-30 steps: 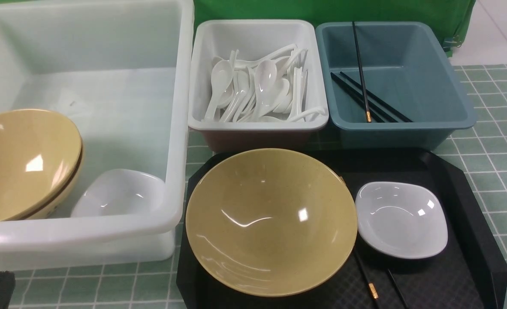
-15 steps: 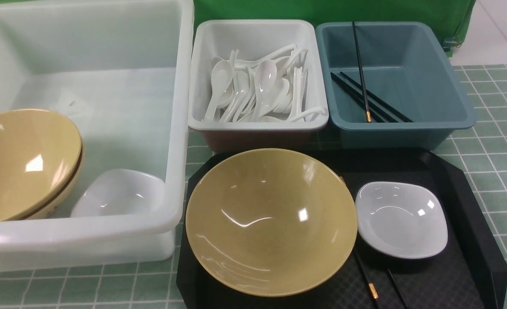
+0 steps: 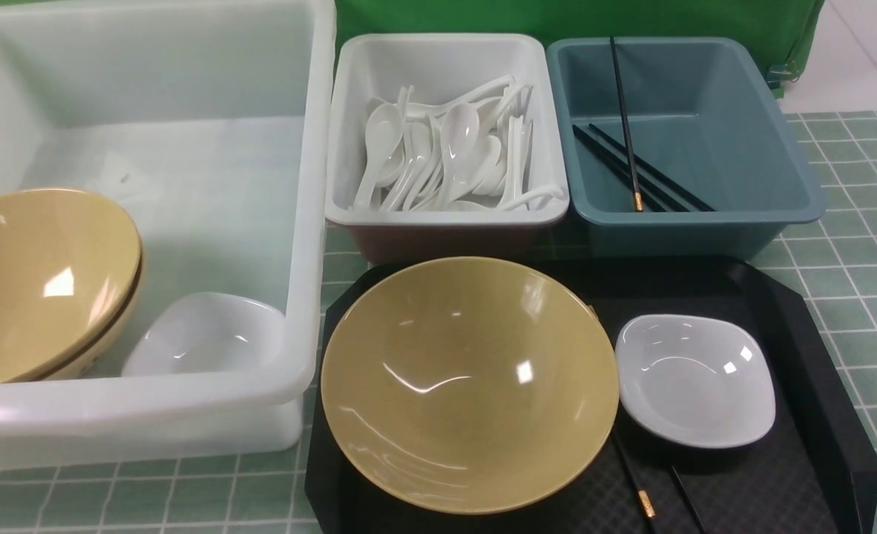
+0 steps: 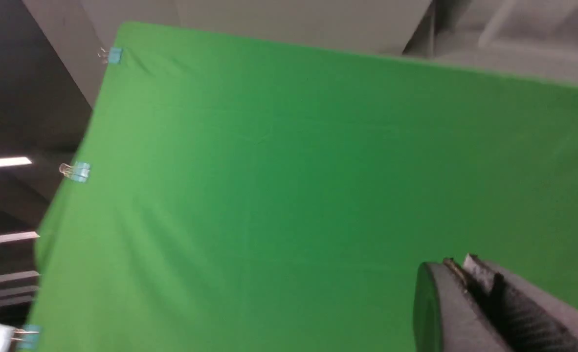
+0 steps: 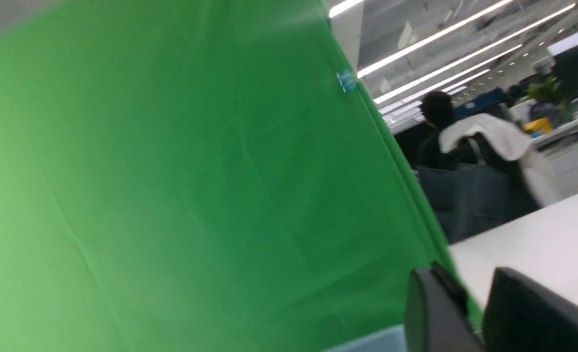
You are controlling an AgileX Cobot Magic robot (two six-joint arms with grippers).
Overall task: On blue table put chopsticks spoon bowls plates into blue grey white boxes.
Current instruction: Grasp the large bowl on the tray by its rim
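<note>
A tan bowl and a small white plate sit on the black tray. Two black chopsticks lie on the tray at its front, partly under the bowl. The big translucent white box holds stacked tan bowls and a white plate. The white box holds several spoons. The blue-grey box holds chopsticks. Neither gripper shows in the front view. My left gripper looks shut and empty, facing green cloth. My right gripper stands slightly open and empty.
The teal checked table shows to the right of the tray and along the front left. A green cloth backdrop hangs behind the boxes. The three boxes stand side by side, the two smaller ones behind the tray.
A dark part of my left arm at the front view's lower left corner has slid out of view. The dishes and boxes have not moved.
</note>
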